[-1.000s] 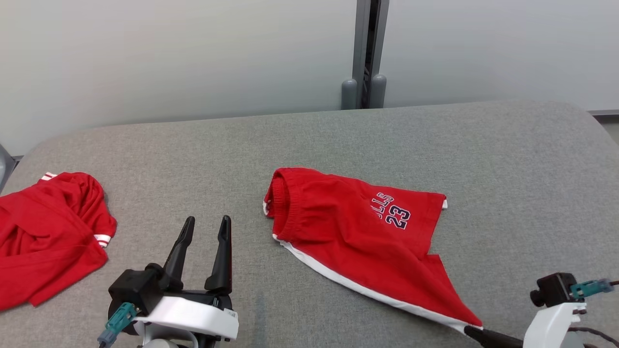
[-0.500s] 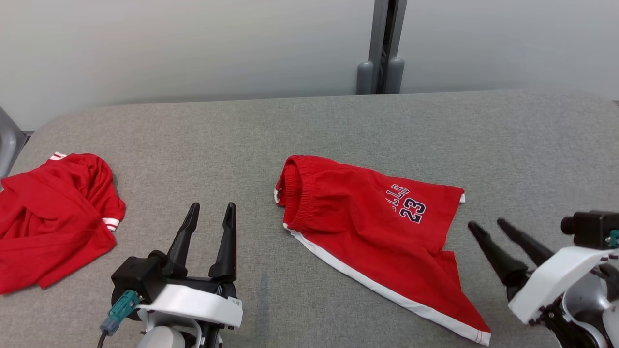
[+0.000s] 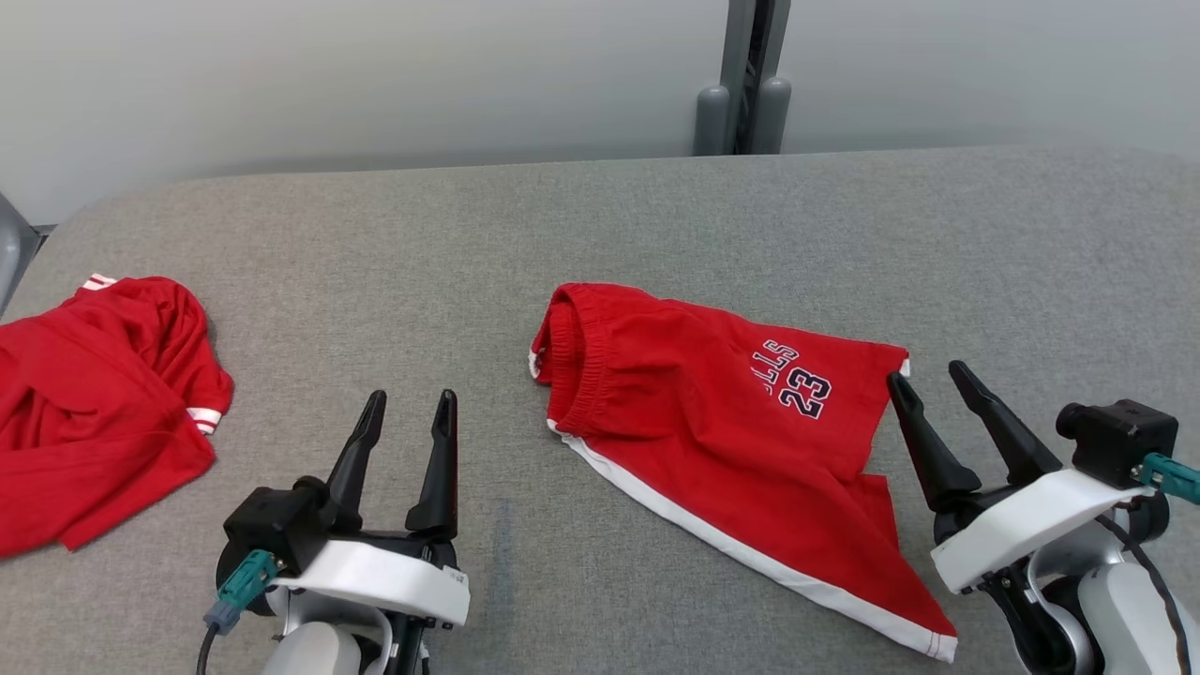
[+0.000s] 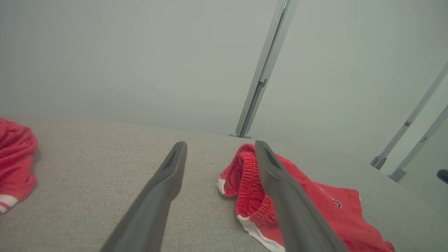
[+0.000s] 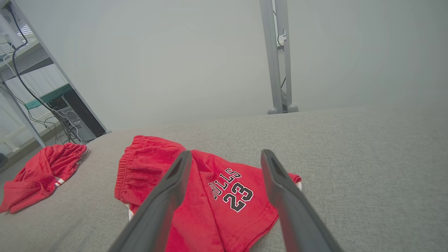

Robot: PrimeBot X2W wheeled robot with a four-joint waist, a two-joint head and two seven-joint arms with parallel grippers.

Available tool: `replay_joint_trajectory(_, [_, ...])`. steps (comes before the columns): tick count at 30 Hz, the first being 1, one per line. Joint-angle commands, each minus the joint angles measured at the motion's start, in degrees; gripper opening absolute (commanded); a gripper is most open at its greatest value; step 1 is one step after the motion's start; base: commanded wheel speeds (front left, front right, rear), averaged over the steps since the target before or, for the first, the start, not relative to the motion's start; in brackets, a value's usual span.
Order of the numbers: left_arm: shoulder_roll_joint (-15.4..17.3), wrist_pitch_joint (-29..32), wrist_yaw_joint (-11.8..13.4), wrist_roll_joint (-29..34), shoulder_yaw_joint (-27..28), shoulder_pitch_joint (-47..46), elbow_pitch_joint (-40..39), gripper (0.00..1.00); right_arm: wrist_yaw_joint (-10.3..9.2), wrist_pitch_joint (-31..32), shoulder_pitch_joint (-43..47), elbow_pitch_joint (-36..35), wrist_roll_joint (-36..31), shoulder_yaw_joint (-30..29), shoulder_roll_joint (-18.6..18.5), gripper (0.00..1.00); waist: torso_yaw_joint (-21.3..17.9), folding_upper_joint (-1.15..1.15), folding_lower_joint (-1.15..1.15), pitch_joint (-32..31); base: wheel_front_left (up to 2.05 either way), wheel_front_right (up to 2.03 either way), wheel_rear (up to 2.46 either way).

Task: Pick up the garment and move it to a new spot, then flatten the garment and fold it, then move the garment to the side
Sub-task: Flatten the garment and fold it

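Note:
The garment (image 3: 712, 422) is red with white edge trim, black letters and a 23. It lies crumpled on the grey padded table (image 3: 656, 225), gathered band to the left. It also appears in the left wrist view (image 4: 245, 185) and the right wrist view (image 5: 147, 171). My right gripper (image 3: 928, 373) stands open just right of its right edge, holding nothing; its own view (image 5: 226, 152) looks over the printed number. My left gripper (image 3: 410, 398) is open and empty, left of the garment and apart from it (image 4: 220, 143).
A second red garment (image 3: 94, 394) with striped white trim lies bunched at the table's left edge (image 4: 14, 157) (image 5: 42, 171). A grey post (image 3: 745, 84) stands behind the table's far edge. Shelving with cables (image 5: 52, 105) is off to the left.
My right gripper opened and let go of the garment's near-right corner, then moved up beside its right edge. The corner now lies on the table. The head camera shifted; the left gripper stayed.

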Motion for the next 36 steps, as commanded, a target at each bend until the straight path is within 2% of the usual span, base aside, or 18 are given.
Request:
replay_joint_trajectory(1, [0.2, 0.0, 0.3, 0.6, 0.3, -1.5, 0.7, 1.00, 0.00, -0.8, -0.8, 0.3, -0.3, 0.2, -0.2, 1.00, -0.6, 0.00, 0.00, 0.6, 0.00, 0.00, 0.00])
replay_joint_trajectory(5, [0.3, 0.0, 0.7, 3.0, 0.4, -4.6, 6.8, 1.00, 0.00, -2.5, -2.1, 0.6, 0.1, 1.2, -0.3, 1.00, -2.3, 0.00, 0.00, 2.6, 0.00, 0.00, 0.00])
replay_joint_trajectory(12, [2.4, 1.6, -1.6, 6.1, -1.8, -14.4, 19.9, 1.00, 0.00, -4.1, -3.5, 0.6, 0.4, 1.4, -0.8, 1.00, -5.3, 0.00, 0.00, 6.0, 0.00, 0.00, 0.00])
replay_joint_trajectory(17, [3.4, 3.9, -2.3, 6.4, -2.4, -20.5, 27.6, 1.00, 0.00, -4.7, -3.8, 0.9, 0.5, 1.4, -1.1, 1.00, -6.9, 0.00, 0.00, 7.5, 0.00, 0.00, 0.00])
replay_joint_trajectory(33, [3.6, 6.5, -5.5, 6.4, -6.2, -30.9, 41.4, 1.00, 0.00, -6.0, -4.9, 1.7, -0.2, 1.3, -0.7, 1.00, -9.1, 0.00, 0.00, 10.5, 0.00, 0.00, 0.00])
replay_joint_trajectory(34, [3.6, 6.8, -5.7, 6.4, -6.5, -31.4, 42.0, 0.93, 0.00, -6.1, -4.9, 1.7, -0.3, 1.3, -0.7, 1.00, -9.2, 0.00, 0.00, 10.6, 0.00, 0.00, 0.00])
replay_joint_trajectory(35, [3.5, 7.2, -6.0, 6.4, -7.0, -31.8, 42.7, 0.26, 0.00, -6.2, -5.0, 1.8, -0.4, 1.3, -0.7, 1.00, -9.3, 0.00, 0.00, 10.8, 0.00, 0.00, 0.00])
replay_joint_trajectory(36, [3.6, 7.4, -6.1, 6.3, -7.4, -32.4, 43.1, 0.00, 0.00, -6.3, -5.0, 1.8, -0.5, 1.2, -0.7, 1.00, -9.3, 0.00, 0.00, 11.0, 0.00, 0.00, 0.00])
